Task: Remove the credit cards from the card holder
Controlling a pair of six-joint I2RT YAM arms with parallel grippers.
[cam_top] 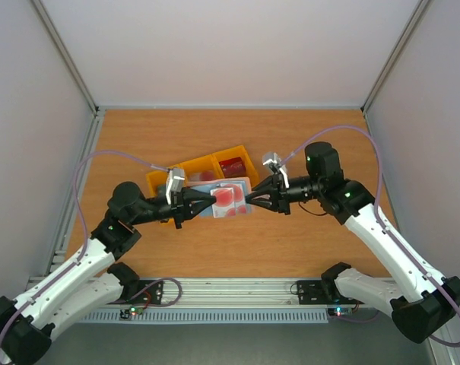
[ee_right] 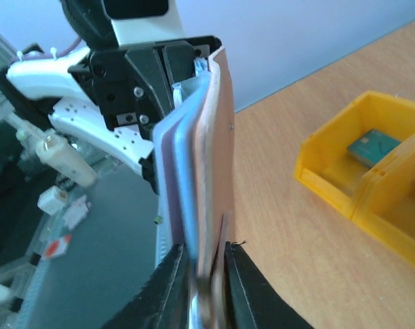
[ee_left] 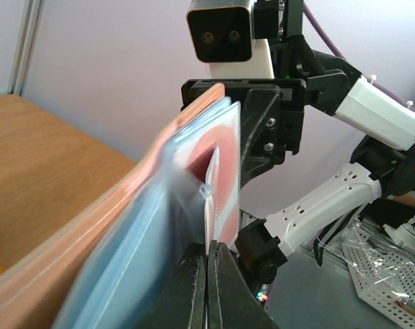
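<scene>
The card holder [cam_top: 240,212] hangs in the air between both grippers, just in front of the yellow tray. Its pale blue inside shows in the left wrist view [ee_left: 125,260] and its taupe outside in the right wrist view [ee_right: 218,137]. My left gripper [cam_top: 214,204] is shut [ee_left: 208,257] on the edge of the whitish-pink card with a red blotch [cam_top: 230,196] [ee_left: 224,171], which sits in a pocket. My right gripper [cam_top: 249,200] is slightly open around the holder's opposite edge. The dark red card [cam_top: 232,164] and the teal card [ee_right: 372,145] lie in the tray.
The yellow three-compartment tray [cam_top: 185,165] [ee_right: 330,185] stands on the wooden table right behind the held holder. Grey walls close in the table at the left, right and back. An aluminium rail runs along the near edge.
</scene>
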